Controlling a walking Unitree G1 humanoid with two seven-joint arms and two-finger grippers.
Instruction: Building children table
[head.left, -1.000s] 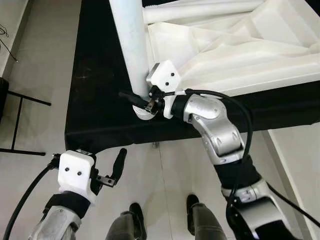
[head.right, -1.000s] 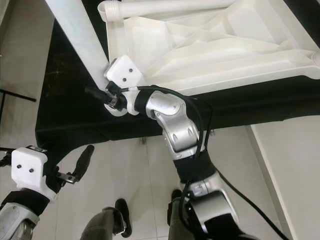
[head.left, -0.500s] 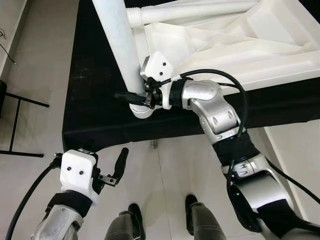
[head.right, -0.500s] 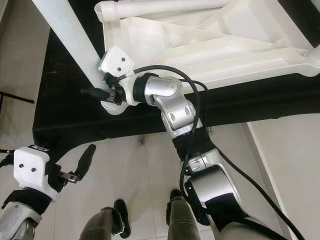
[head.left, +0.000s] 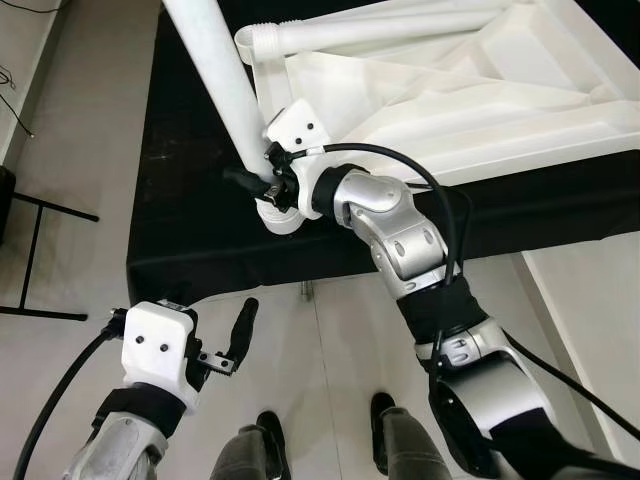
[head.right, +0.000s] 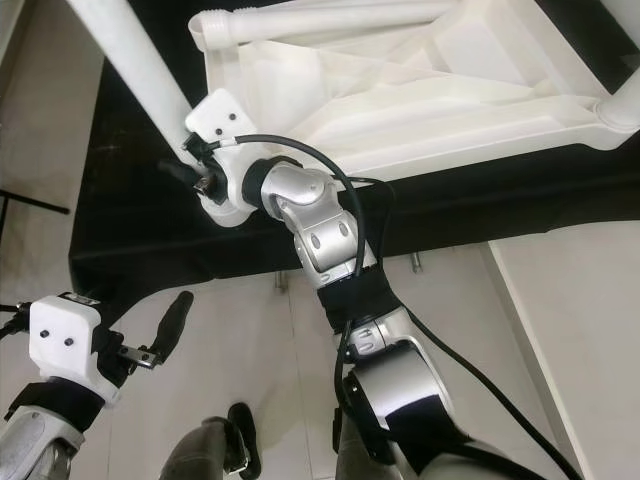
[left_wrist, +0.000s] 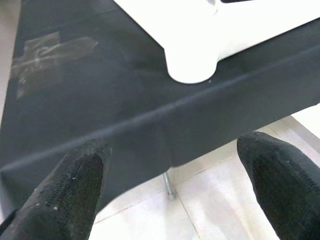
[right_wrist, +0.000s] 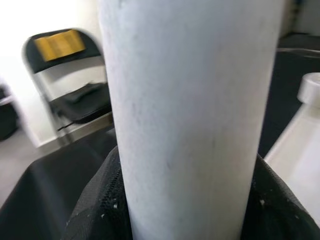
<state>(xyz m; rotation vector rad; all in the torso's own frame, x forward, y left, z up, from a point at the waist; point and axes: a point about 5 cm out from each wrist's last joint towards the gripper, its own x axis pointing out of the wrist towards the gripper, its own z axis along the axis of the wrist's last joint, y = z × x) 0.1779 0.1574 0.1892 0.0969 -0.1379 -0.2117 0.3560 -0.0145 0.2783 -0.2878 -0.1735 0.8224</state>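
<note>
The right gripper (head.left: 262, 182) reaches forward over the near edge of the black-covered worktop (head.left: 190, 230), its jaws clenched around the lower part of a white table leg (head.left: 215, 70); the leg rises steeply away toward the robot's upper left, and its foot end sits in a round white socket (head.left: 283, 217) at the corner of the upturned white tabletop (head.left: 470, 90); in the right wrist view the leg (right_wrist: 190, 110) stands between the two black fingers (right_wrist: 100, 210); a second white leg (head.right: 330, 15) lies along the far edge of the tabletop; the left gripper (left_wrist: 175, 165) is held high over the pale floor (head.left: 90, 150) in front of the worktop, jaws released and holding nothing; a black folding chair (right_wrist: 75, 75) stands beyond the worktop in the right wrist view.
</note>
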